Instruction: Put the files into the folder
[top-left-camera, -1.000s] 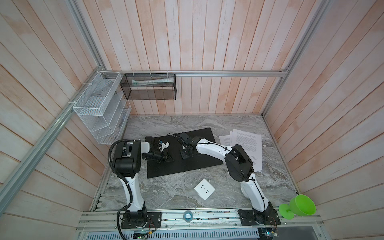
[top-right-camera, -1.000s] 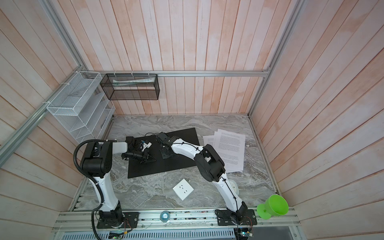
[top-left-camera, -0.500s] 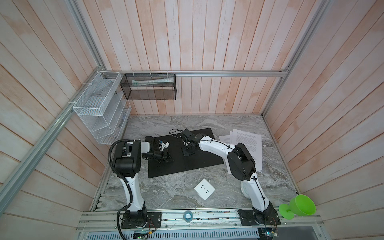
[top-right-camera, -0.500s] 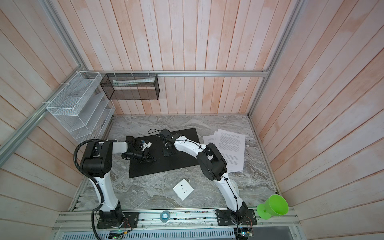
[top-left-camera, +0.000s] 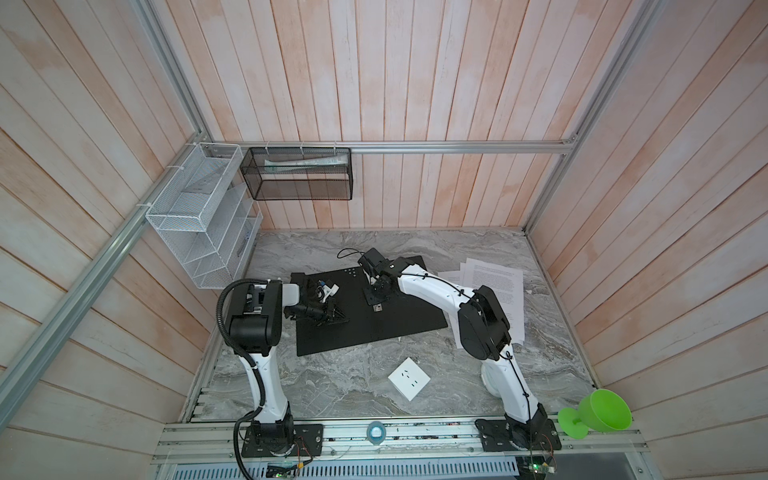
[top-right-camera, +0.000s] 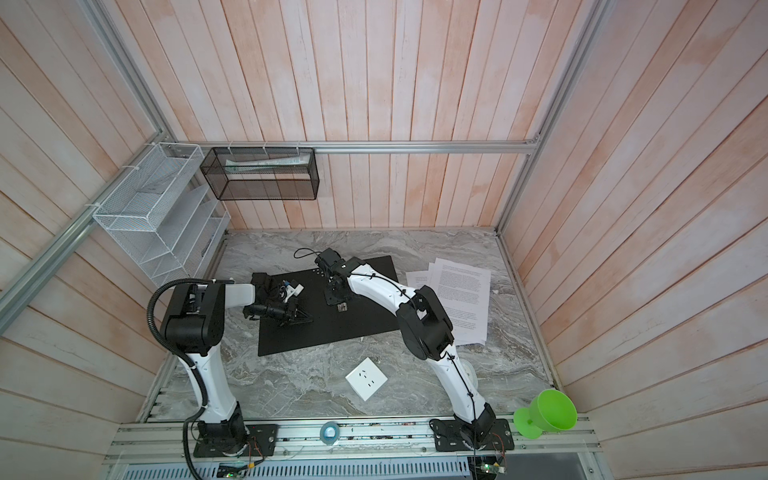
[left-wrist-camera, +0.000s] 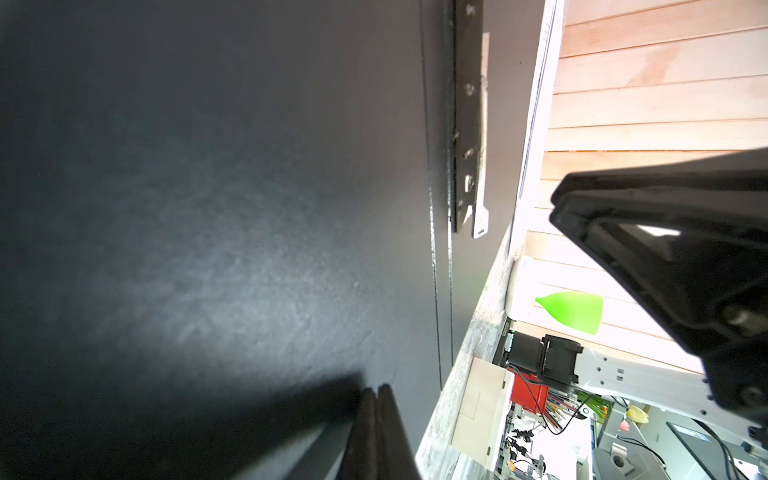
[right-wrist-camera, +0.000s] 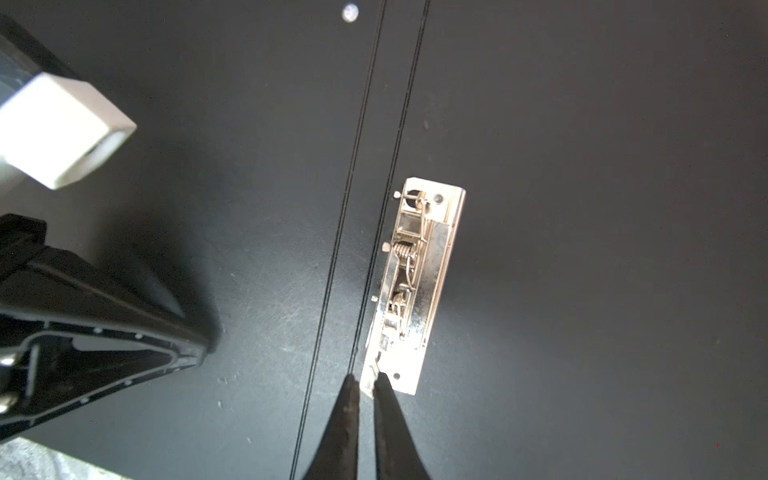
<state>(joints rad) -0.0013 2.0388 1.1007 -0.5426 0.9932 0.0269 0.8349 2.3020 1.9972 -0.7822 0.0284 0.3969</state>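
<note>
So, status: folder (top-left-camera: 374, 332) lies opened flat, black inside up, on the surface (top-left-camera: 332, 386), slightly toward 9 o'clock from centre in both top views. Files (top-left-camera: 498, 278) are all at 3 o'clock, a loosely fanned stack just beside the folder's right edge, with none inside yet. Opening looks done. Left to do: release the clip (right-wrist-camera: 415, 286), move the sheets across, clamp them, close the cover. Right pincer (right-wrist-camera: 365, 384) is nearly closed, with only a thin gap that has nothing in it. I read that as hovering above the clip, not holding the lever. Left pincer (left-wrist-camera: 376, 390) is fully closed and holds nothing; its tips are down on the folder's 9 o'clock leaf, probably pinning it flat, though I can't confirm contact. Orientation: the opened folder's long axis runs roughly 9-to-3, its right end tipped toward 2. The spine creases and the clip beside them run about 12-to-6, and the lever end is at 6. The files' long axis is also near 12-to-6, skewed slightly to 11-to-5, so they would need little rotation, mostly a slide toward 9. Socket plate (top-left-camera: 409, 378) sits at 6 o'clock, well apart and not involved.
</note>
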